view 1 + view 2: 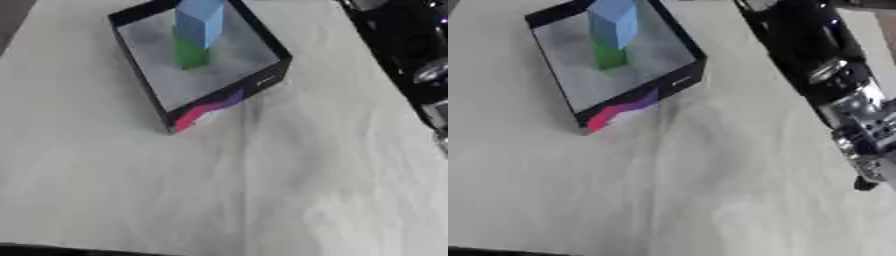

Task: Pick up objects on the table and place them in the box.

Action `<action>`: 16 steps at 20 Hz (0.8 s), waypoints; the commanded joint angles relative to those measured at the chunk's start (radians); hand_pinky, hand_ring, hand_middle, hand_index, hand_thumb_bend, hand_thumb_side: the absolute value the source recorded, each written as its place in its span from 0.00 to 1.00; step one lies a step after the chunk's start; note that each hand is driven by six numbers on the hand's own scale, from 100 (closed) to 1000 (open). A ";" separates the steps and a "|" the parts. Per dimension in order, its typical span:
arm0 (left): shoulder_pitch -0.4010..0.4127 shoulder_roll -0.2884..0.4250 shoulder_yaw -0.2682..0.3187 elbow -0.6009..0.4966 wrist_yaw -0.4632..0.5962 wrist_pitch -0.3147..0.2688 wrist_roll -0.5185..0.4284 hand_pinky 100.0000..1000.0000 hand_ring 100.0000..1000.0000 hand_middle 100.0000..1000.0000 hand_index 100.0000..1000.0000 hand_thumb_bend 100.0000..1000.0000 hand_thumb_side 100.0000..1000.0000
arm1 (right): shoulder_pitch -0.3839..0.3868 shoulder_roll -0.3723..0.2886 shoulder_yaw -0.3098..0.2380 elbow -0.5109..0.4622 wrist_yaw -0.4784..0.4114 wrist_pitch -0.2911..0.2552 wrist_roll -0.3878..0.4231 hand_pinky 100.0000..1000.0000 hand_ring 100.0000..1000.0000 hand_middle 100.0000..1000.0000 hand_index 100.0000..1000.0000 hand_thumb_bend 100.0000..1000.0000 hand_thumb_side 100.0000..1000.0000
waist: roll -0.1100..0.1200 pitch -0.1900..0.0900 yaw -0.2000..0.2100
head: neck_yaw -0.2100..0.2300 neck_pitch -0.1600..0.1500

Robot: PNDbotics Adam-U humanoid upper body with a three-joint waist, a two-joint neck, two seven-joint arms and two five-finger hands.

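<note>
A black-walled box [219, 104] with a grey floor and a red and purple front stripe stands askew at the upper middle of the table. Inside it a tall light blue block [199, 22] stands upright on top of a green block [191, 53]. My right arm [811, 50] runs down the right side, apart from the box. Only a part of the right hand [875, 155] shows at the right edge, above the cloth, and nothing shows in it. My left hand is out of sight.
A pale, slightly wrinkled cloth [262, 190] covers the table from the box to the near edge. A dark strip [52, 249] runs along the bottom left edge of the view.
</note>
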 commanded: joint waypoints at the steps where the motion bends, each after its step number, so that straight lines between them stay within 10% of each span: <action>1: -0.016 0.011 0.000 -0.017 0.006 0.004 -0.008 0.71 0.59 0.75 0.81 0.39 0.41 | -0.003 0.012 0.006 0.029 0.077 -0.034 0.008 0.84 0.65 0.54 0.71 0.00 0.08 | -0.002 -0.018 0.003 | -0.003 -0.011; 6: -0.009 0.012 0.001 -0.017 0.008 0.013 -0.004 0.70 0.58 0.75 0.81 0.39 0.42 | 0.018 0.017 0.009 0.038 0.149 -0.102 0.065 0.89 0.78 0.72 0.86 0.18 0.09 | -0.005 -0.017 0.002 | 0.012 -0.011; 16: 0.008 0.019 0.004 -0.017 0.007 0.024 0.006 0.70 0.59 0.74 0.81 0.39 0.42 | 0.025 -0.052 -0.054 -0.059 0.043 -0.092 0.008 0.92 0.83 0.78 0.90 0.19 0.12 | -0.002 -0.031 -0.015 | 0.034 0.006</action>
